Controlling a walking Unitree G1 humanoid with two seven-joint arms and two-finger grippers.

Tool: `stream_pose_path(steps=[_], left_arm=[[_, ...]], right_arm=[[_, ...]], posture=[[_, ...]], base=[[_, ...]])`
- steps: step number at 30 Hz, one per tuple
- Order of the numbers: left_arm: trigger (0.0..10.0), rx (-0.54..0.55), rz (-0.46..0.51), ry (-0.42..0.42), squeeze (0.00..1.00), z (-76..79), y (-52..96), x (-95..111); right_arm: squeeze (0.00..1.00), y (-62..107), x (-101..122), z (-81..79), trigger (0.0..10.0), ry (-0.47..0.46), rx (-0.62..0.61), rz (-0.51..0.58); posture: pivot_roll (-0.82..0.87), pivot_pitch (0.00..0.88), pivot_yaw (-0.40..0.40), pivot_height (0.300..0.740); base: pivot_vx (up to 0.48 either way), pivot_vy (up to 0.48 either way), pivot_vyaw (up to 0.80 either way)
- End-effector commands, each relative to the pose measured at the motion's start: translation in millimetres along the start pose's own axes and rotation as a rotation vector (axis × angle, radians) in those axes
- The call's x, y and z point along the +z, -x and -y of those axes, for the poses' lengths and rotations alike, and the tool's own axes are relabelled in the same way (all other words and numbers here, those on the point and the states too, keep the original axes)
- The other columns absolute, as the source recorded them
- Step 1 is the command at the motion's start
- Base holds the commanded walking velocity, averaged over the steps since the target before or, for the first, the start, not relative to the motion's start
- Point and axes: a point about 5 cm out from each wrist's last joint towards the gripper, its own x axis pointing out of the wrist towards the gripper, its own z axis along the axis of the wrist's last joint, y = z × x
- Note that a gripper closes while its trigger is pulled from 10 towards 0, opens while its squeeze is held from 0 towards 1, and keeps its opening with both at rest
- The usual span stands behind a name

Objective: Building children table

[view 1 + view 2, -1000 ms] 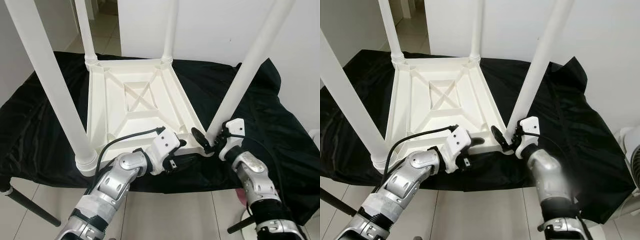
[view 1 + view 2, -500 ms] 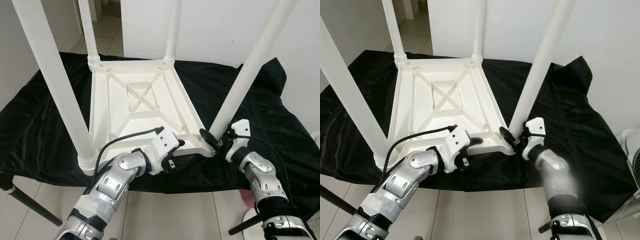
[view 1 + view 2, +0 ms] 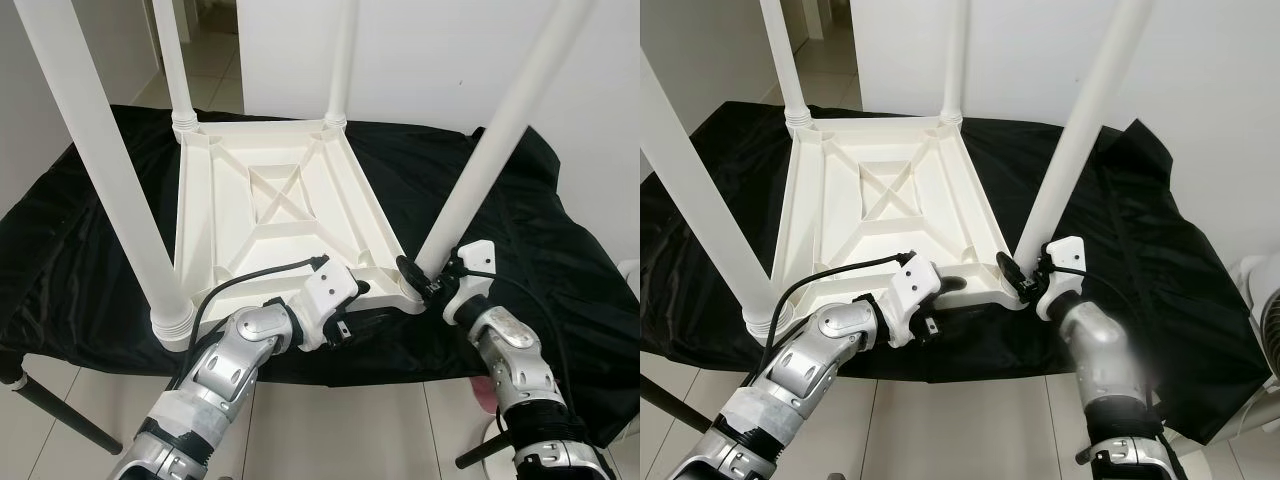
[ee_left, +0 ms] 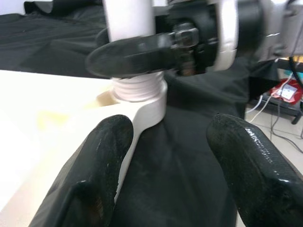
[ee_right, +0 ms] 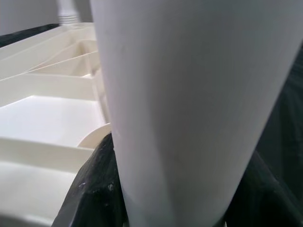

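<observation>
While the left hand (image 4: 165,156) gapes, the right hand (image 3: 1025,283) clamps the table leg (image 3: 1080,130).

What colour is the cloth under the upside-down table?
The cloth is plain black, with no pattern; the upside-down table on it is white. The left eye view shows it best.

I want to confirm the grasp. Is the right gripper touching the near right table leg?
Touching. In the right wrist view the table leg sits between the black fingers of the right gripper, pressed against them without gap.
</observation>
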Motion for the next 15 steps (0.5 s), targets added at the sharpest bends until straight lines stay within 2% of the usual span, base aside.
stream_pose_path(steps=[1,5,6,8,11,12,13,15], left_arm=[[10.0,-0.025,-0.019,-0.004,0.00,4.3,0.5,-2.3],[10.0,-0.027,-0.022,-0.002,0.00,4.9,1.4,-3.2],[10.0,-0.028,-0.026,0.002,0.00,5.7,2.7,-4.4],[10.0,-0.028,-0.026,0.002,0.00,5.7,2.7,-4.4],[10.0,-0.028,-0.031,0.004,0.00,6.1,3.7,-6.0],[10.0,-0.028,-0.031,0.004,0.00,6.1,3.7,-6.0],[10.0,-0.024,-0.031,0.004,0.00,5.4,3.1,-6.0],[10.0,-0.021,-0.030,0.003,0.00,4.7,2.5,-5.4]], right_arm=[[0.00,2.2,-7.7,-1.0,10.0,-0.038,-0.070,-0.043],[0.00,2.5,-7.0,-5.7,10.0,-0.067,-0.147,-0.037],[0.00,5.4,-7.3,-10.1,10.0,-0.104,-0.288,-0.029],[0.00,5.4,-7.3,-10.1,10.0,-0.104,-0.288,-0.029],[0.00,11.3,-9.6,-19.2,10.0,-0.127,-0.473,-0.019],[0.00,11.3,-9.6,-19.2,10.0,-0.127,-0.473,-0.019],[0.00,12.8,-12.7,-28.7,10.0,-0.161,-0.568,-0.027],[0.00,12.3,-12.1,-34.3,10.0,-0.178,-0.600,-0.019]], posture=[[-0.02,0.000,-0.056,0.740],[-0.02,0.000,-0.057,0.740],[-0.02,0.000,-0.060,0.740],[-0.02,0.000,-0.060,0.740],[-0.02,0.000,-0.067,0.740],[-0.02,0.000,-0.067,0.740],[-0.02,0.000,-0.071,0.740],[-0.02,0.000,-0.071,0.740]], base=[[0.000,0.000,0.00],[0.000,0.000,0.00],[0.000,0.000,0.00],[0.000,0.000,0.00],[0.000,0.000,0.00],[0.000,0.000,0.00],[0.000,0.000,0.00],[0.000,0.000,0.00]])
